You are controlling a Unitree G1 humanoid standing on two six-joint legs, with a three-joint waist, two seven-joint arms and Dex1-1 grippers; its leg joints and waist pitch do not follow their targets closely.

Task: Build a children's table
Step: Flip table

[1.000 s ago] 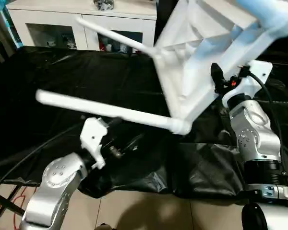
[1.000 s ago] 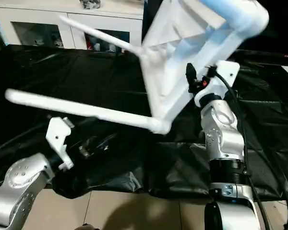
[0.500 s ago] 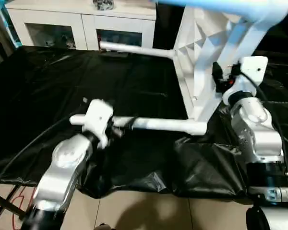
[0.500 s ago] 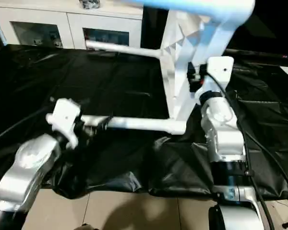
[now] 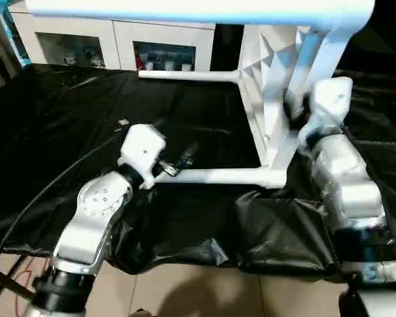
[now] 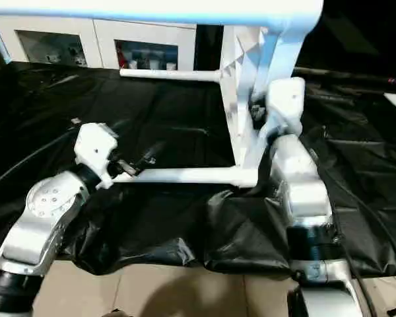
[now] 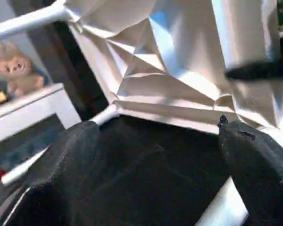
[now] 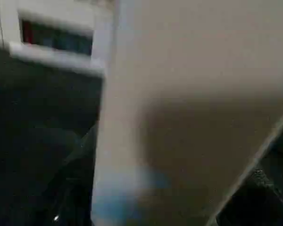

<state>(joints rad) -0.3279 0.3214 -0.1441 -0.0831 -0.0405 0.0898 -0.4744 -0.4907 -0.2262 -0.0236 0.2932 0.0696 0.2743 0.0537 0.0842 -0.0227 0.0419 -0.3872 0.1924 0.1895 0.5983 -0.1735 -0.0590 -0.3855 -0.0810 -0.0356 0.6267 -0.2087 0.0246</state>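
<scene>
**Item: children's table, on its side, legs level**

1. Children's table (image 5: 277,99). White plastic, ribbed underside turned toward my left. It stands on edge on the black sheet (image 5: 86,119), at about 1 o'clock from the middle of the head view. A second ago it hung tilted with its legs slanting up; now the tabletop is nearly vertical and the legs run level.

2. Near leg (image 5: 224,176). Lies just above the sheet, pointing to 9 o'clock, its free end at my left gripper.

3. Far leg (image 5: 188,74). Parallel, toward 12 o'clock, before the white cabinet (image 5: 119,46).

4. Top leg (image 5: 185,10). Runs along the upper edge of the view.

5. My left gripper (image 5: 178,164). My two black fingers (image 7: 61,165) are spread wide, empty, beside the tip of the near leg. A second ago this arm sat lower and nearer me, below that leg; it has come up and forward.

6. My right gripper (image 5: 296,109). Pressed against the tabletop at 2 o'clock. I cannot tell whether my fingers there are parted or clamped.
</scene>
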